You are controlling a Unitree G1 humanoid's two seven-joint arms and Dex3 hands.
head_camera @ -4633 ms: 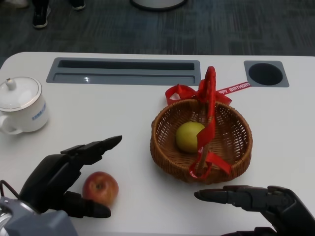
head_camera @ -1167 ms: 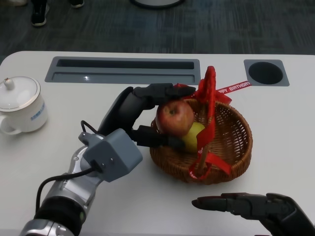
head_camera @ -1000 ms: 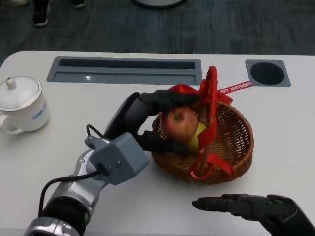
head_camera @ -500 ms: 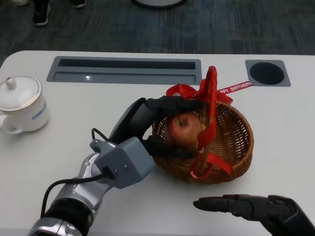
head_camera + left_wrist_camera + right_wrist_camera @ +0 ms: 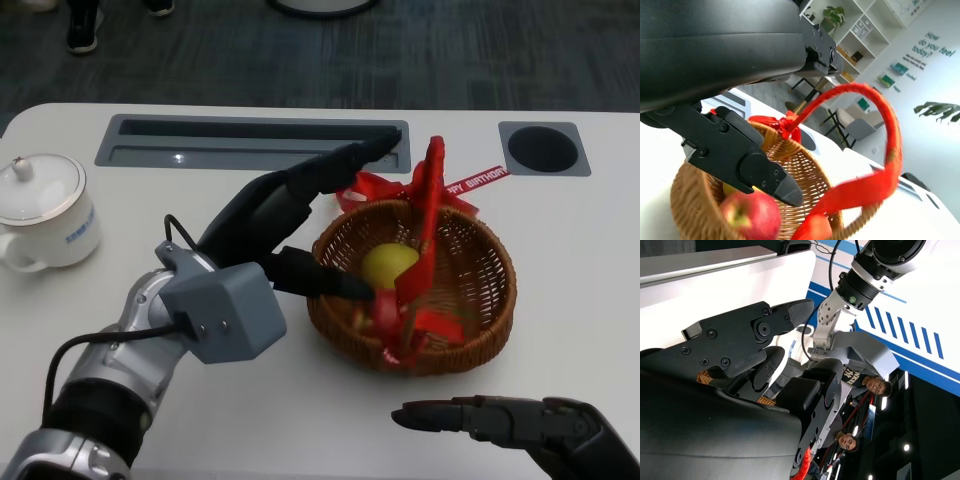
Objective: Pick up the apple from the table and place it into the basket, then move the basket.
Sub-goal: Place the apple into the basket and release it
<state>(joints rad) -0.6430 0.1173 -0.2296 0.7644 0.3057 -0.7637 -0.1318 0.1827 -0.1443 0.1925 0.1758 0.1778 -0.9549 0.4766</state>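
Head view: left hand (image 5: 285, 225) spreading empty at the basket's (image 5: 480, 300) nine o'clock rim; apple (image 5: 372, 312) lying inside at seven o'clock, beside a yellow fruit (image 5: 390, 265). Right hand (image 5: 520, 425) hovering flat and empty at six o'clock.

Left wrist view: apple (image 5: 751, 216) resting loose under spread fingers (image 5: 747, 162).

Right wrist view: basket barely showing.

Placing apparently done; next, gripping the basket.

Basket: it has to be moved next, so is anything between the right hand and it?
Nothing visible. Only bare table lies between the right hand and the basket. The left hand is open at the basket's opposite side, out of that path.
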